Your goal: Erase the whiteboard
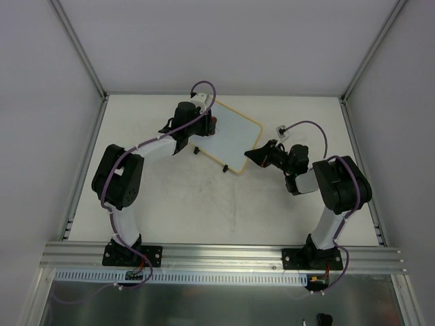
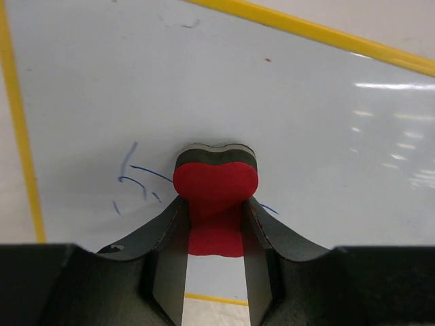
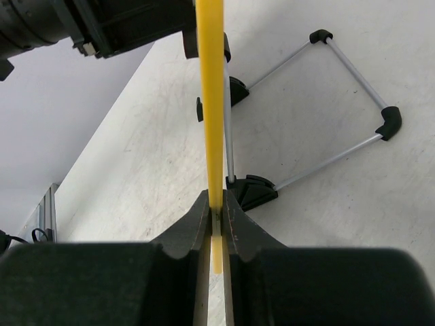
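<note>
Left wrist view: at the bottom, the left gripper [image 2: 215,216] pinches a red eraser [image 2: 215,182] tight. The eraser sits against the whiteboard [image 2: 285,102], beside thin blue marks [image 2: 132,178]. In the right wrist view, the right gripper [image 3: 216,207] squeezes the whiteboard's yellow edge [image 3: 211,95] low in the middle; its wire stand [image 3: 353,75] shows at the upper right. From above, the whiteboard sits tilted in the upper middle of the table [image 1: 204,217].

Yellow-framed whiteboard [image 1: 234,139], apparently propped up, few blue scribbles
</note>
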You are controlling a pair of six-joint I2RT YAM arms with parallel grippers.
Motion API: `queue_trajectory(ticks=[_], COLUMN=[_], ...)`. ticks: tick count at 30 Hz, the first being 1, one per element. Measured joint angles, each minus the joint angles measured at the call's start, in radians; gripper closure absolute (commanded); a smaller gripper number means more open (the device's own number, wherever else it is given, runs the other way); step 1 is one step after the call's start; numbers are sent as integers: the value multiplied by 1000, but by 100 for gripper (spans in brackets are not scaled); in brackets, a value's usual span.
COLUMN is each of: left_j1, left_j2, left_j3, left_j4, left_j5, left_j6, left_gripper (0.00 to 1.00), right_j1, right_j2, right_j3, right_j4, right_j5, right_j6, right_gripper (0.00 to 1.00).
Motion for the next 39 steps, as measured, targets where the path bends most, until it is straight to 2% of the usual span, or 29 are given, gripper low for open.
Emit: queue_trajectory(ticks=[7,19,34,39], left_j1=[63,175,121,70], left_j2=[45,66,61,39], left_j3=[60,64,23,-22], left_j4=[-55,-101,-43,-4], left_j5=[2,-13,8,9], left_j6=[-6,-20,-56,-74], left_gripper=[100,100,100,100], right_j1=[0,1,1,1], right_j2=[0,0,0,0], right_j3=[0,0,0,0], right_j4=[2,2,6,7], right_j5=[0,-3,-7,-7], right_j6=[8,8,11,13], right_gripper=[100,100,100,100])
